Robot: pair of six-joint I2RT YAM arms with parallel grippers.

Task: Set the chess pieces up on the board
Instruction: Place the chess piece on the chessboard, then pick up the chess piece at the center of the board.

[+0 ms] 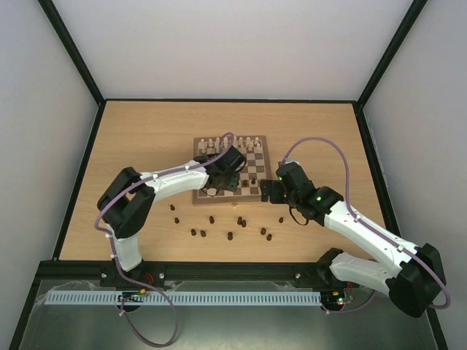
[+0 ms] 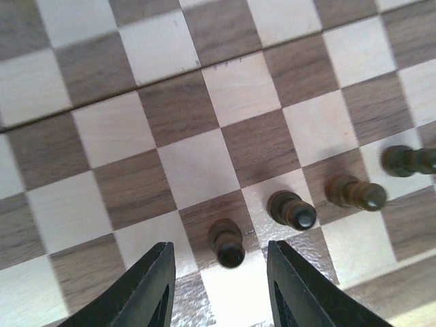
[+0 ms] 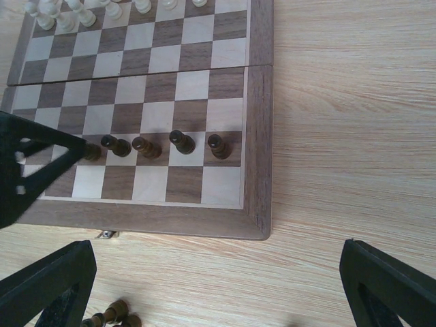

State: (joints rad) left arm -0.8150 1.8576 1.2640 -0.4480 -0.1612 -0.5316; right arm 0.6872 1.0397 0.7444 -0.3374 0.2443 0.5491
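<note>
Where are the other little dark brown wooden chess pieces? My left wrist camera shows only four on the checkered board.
Observer: More dark brown wooden chess pieces lie loose on the light wooden table, on the near side of the square checkered wooden board.
Operator: Is the right gripper holding one?
Observer: No, the right gripper is open and empty, above the table.

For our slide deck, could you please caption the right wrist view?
Row of dark chess pieces on the board, framed by the open right end effector.
</note>
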